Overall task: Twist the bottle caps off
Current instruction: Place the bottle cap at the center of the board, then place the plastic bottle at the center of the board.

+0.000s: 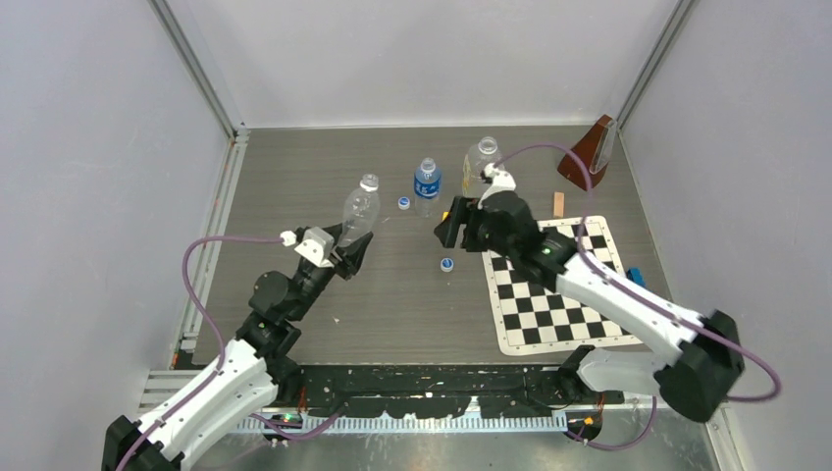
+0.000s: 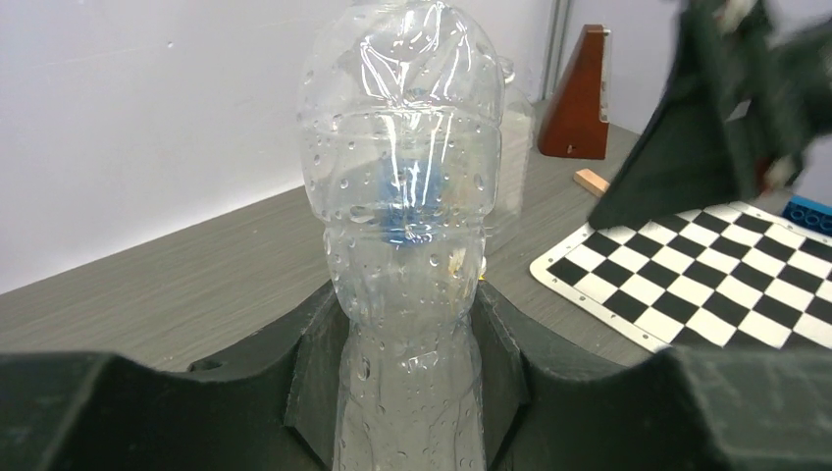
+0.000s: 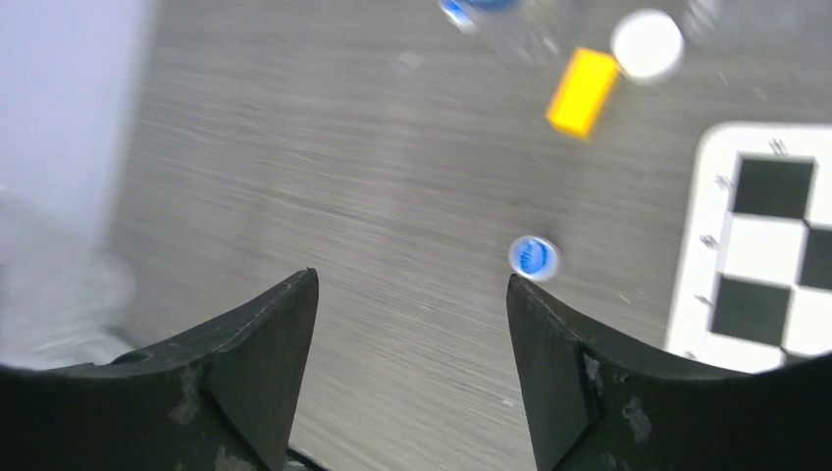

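My left gripper (image 1: 351, 247) (image 2: 407, 334) is shut on the slim unlabelled bottle (image 1: 359, 211) (image 2: 407, 196) and holds it tilted, its whitish top (image 1: 369, 182) pointing away. The blue-labelled bottle (image 1: 426, 188) stands upright with its cap off. The wider bottle (image 1: 480, 159) stands behind my right gripper. Two loose bluish-white caps lie on the table, one (image 1: 403, 203) beside the blue-labelled bottle and one (image 1: 447, 264) (image 3: 534, 257) near my right gripper. My right gripper (image 1: 446, 228) (image 3: 410, 285) is open and empty above the table.
A checkerboard mat (image 1: 559, 294) (image 2: 726, 265) lies at the right. A brown metronome (image 1: 589, 152) (image 2: 579, 93) and a small wooden block (image 1: 558, 204) are behind it. A blue block (image 1: 636, 277) sits at its right edge. A yellow block (image 3: 583, 90) and a white round cap (image 3: 647, 44) show blurred.
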### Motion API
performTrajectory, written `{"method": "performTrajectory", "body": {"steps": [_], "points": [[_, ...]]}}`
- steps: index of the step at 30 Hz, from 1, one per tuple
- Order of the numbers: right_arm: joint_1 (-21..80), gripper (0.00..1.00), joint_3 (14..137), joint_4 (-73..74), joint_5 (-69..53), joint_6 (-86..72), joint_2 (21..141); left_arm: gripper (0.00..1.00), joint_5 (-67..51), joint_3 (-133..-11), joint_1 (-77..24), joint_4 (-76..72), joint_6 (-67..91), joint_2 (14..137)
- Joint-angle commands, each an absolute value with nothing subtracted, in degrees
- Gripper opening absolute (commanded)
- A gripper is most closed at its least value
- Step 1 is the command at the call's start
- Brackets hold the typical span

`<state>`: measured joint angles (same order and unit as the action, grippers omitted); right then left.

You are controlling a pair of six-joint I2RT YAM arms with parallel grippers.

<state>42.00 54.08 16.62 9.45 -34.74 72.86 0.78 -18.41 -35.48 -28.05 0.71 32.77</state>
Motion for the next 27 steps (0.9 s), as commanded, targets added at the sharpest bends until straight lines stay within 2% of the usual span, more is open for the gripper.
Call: {"method": "performTrajectory", "body": {"steps": [1,7,18,22,23,24,25,27], "points": [[42.0,0.77,56.4,7.3,1.5,-36.8,63.2,0.02,-4.4,-18.6,-35.4,-31.8,-2.0,34.0],[42.0,0.79,64.2,2.7,-7.9,-40.9,66.0,0.05,-12.9,-20.3,-35.4,-30.9,-2.4,37.6],[42.0,0.78,67.5,-4.7,-18.2,-46.8,75.9,0.05,-17.9,-21.1,-35.4,-30.9,-2.9,39.4],[42.1,0.55,67.7,-3.6,-17.9,-45.1,76.7,0.06,-18.6,-21.4,-35.4,-30.8,-2.6,40.1],[42.1,0.41,67.6,-3.4,-17.8,-44.8,76.7,0.08,-18.3,-21.4,-35.4,-30.8,-2.6,40.1],[42.1,0.36,67.5,-2.9,-17.5,-43.6,76.6,0.13,-17.8,-21.4,-35.4,-30.8,-2.6,40.1],[42.1,0.25,67.5,-2.4,-17.3,-41.9,76.6,0.23,-17.4,-21.4,-35.4,-30.5,-2.6,40.1],[42.1,0.14,67.8,0.1,-16.5,-38.9,76.7,0.45,-16.7,-21.4,-35.4,-30.1,-2.4,40.3]]}}
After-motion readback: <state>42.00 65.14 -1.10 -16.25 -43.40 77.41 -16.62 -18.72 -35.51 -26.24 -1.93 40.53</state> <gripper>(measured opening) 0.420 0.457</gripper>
